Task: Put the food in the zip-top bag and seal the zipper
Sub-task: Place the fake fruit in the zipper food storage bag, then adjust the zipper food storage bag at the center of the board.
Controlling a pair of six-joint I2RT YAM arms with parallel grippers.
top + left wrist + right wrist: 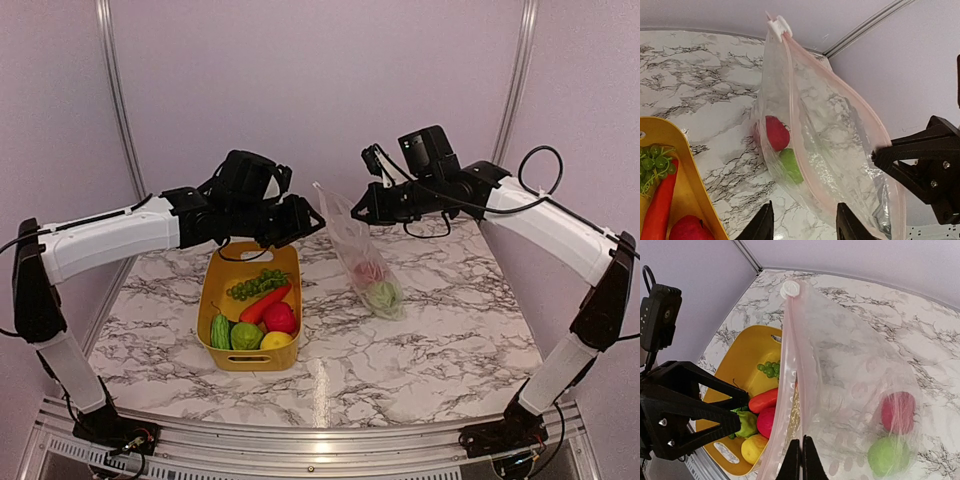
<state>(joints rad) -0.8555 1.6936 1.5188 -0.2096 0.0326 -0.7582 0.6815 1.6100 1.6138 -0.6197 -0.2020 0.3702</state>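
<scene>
My right gripper (801,460) is closed tight on the rim of the zip-top bag (352,240). It holds the bag up by one corner of its mouth, just right of centre in the overhead view, while the bag's bottom sags down onto the table (450,330). My left gripper (805,225) sits at the bottom edge of its own wrist view with its fingers partly apart. The bag's near rim runs down between them, but I cannot tell whether they are touching the plastic or have any hold on it.

The mouth is open. The zipper (791,85) splits into two separate edges below the white tab (779,26) at its far end, so the sealing has not begun.

Two pieces of food are already inside, low in the bag: a pink-red ball (898,411) and a green round (887,456) below it.

Most of the food is in the yellow bin (214,290), left of centre in the overhead view and just beside the bag:
- the grape bunch (258,283)
- the carrot (266,302)
- the tomato (281,318)
- the lemon (276,340)
- green pieces (245,336) at the bin's near end

I judge the job well under halfway done. Each of those pieces has to be carried across and dropped through the open mouth. After that, the two edges must be pressed together along their whole length.
</scene>
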